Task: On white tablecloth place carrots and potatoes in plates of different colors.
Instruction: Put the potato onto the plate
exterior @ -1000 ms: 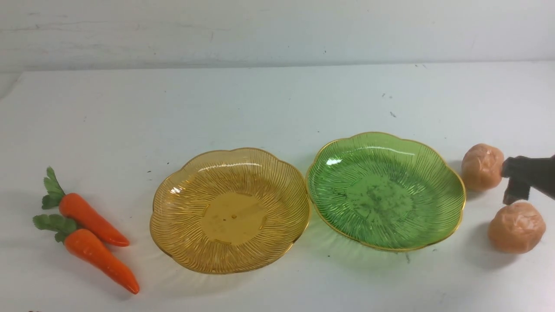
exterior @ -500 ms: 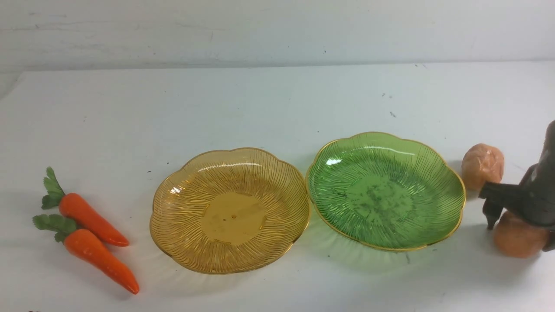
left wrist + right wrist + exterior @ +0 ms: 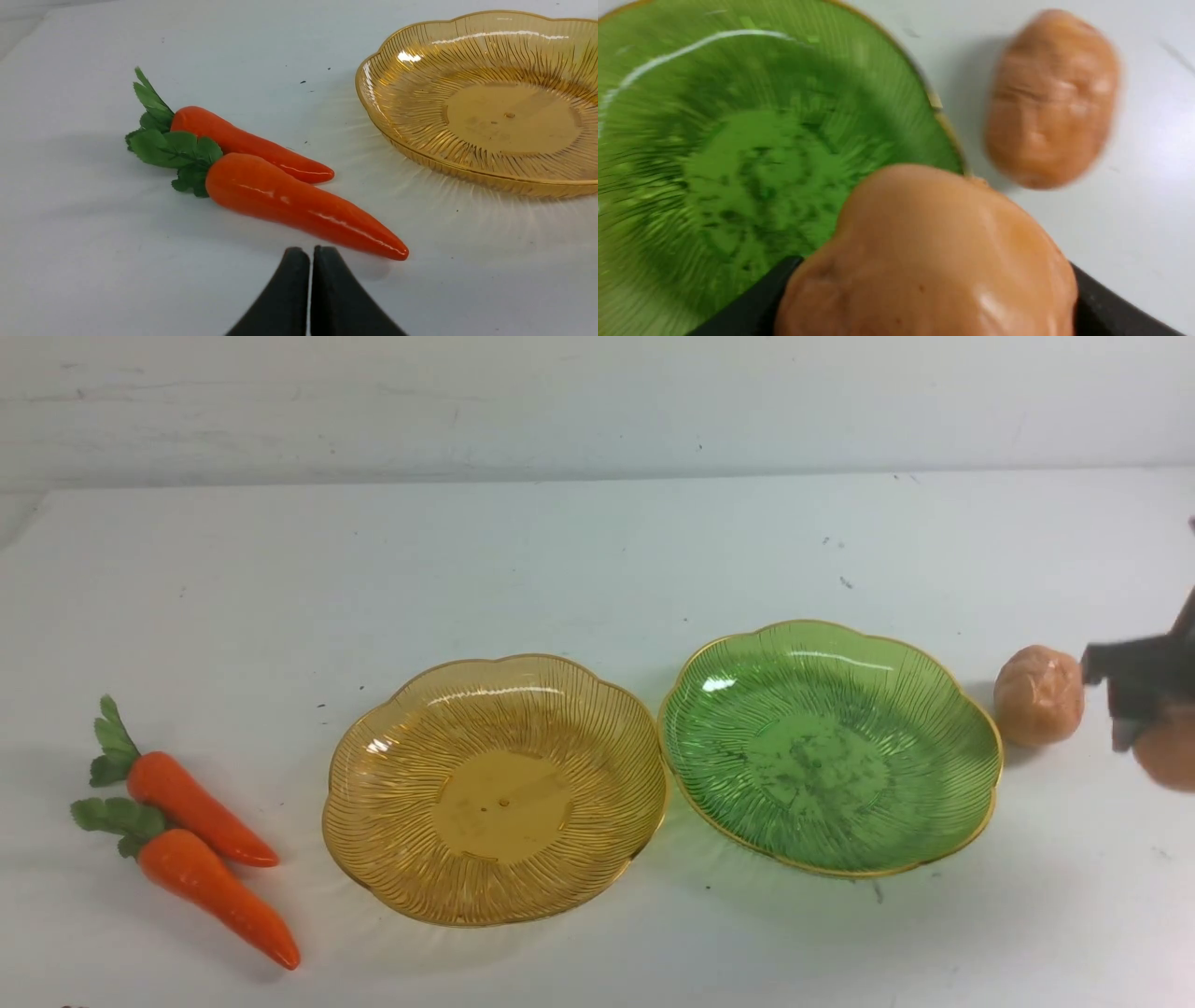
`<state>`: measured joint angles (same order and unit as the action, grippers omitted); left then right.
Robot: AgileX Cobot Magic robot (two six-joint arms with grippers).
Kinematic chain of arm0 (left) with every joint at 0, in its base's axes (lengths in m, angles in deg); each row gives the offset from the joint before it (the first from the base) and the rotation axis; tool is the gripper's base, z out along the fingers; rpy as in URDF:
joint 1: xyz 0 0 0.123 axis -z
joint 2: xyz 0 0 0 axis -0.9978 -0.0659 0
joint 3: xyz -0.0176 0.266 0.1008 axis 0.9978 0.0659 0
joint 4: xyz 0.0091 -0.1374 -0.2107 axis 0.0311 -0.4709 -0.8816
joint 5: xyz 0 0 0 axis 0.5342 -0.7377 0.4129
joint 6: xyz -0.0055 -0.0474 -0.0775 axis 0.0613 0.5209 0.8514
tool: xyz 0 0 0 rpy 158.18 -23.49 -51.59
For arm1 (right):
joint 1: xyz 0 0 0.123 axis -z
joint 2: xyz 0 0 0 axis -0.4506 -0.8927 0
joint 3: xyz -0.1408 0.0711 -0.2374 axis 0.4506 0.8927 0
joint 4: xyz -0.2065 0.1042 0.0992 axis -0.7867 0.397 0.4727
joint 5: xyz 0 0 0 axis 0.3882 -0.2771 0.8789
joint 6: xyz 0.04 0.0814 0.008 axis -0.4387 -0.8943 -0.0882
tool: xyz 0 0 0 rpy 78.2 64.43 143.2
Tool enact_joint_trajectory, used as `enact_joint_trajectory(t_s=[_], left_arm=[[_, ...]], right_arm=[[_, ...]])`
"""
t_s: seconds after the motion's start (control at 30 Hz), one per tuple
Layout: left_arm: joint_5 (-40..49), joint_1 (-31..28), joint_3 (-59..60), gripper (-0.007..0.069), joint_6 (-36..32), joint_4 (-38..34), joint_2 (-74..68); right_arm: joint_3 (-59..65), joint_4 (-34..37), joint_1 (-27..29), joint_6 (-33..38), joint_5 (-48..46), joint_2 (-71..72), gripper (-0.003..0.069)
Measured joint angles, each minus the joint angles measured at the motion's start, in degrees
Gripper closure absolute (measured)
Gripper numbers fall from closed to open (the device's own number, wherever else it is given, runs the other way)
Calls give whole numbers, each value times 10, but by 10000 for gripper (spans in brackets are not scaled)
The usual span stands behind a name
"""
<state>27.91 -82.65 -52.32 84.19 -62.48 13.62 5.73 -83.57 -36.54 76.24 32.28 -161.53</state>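
Note:
Two orange carrots lie at the left of the white tablecloth, also in the left wrist view. An amber plate and a green plate sit side by side in the middle. My right gripper is shut on one potato, held above the cloth at the right edge. The other potato rests just right of the green plate. My left gripper is shut and empty, close to the nearer carrot's tip.
A pale wall runs along the back of the cloth. The amber plate's rim lies to one side of the carrots in the left wrist view. Small dark specks dot the cloth.
My right gripper came down over the nearer potato, closed on it, and has lifted it up and to the right. The left gripper, carrots, plates and other potato stayed put.

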Motion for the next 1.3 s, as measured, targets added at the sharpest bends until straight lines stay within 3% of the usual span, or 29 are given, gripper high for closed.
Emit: enact_joint_trajectory(t_s=[0.23, 0.33, 0.43, 0.53, 0.63, 0.73, 0.8, 0.9, 0.97, 1.17, 1.3], left_arm=[[0, 0, 0, 627, 0, 0, 0], [0, 0, 0, 627, 0, 0, 0], [0, 0, 0, 627, 0, 0, 0], [0, 0, 0, 627, 0, 0, 0], [0, 0, 0, 627, 0, 0, 0], [0, 0, 0, 627, 0, 0, 0], [0, 0, 0, 627, 0, 0, 0], [0, 0, 0, 627, 0, 0, 0], [0, 0, 0, 627, 0, 0, 0], [0, 0, 0, 627, 0, 0, 0], [0, 0, 0, 627, 0, 0, 0]], right_arm=[[0, -6, -74, 9, 86, -106, 99], [-1, -11, -77, 9, 88, -118, 4], [-25, -36, -77, 11, 58, -118, -28], [-87, -84, -77, 19, -19, -118, -16], [-141, -158, -76, 30, -82, -118, 83], [-180, -237, -46, 17, -123, -118, 323], [-185, -237, -4, -6, -125, -118, 502], [-185, -207, 40, -24, -117, -121, 624], [-185, -173, 69, -31, -104, -127, 648], [-185, -95, 105, -43, -79, -148, 575], [-185, -41, 109, -48, -52, -167, 373]])
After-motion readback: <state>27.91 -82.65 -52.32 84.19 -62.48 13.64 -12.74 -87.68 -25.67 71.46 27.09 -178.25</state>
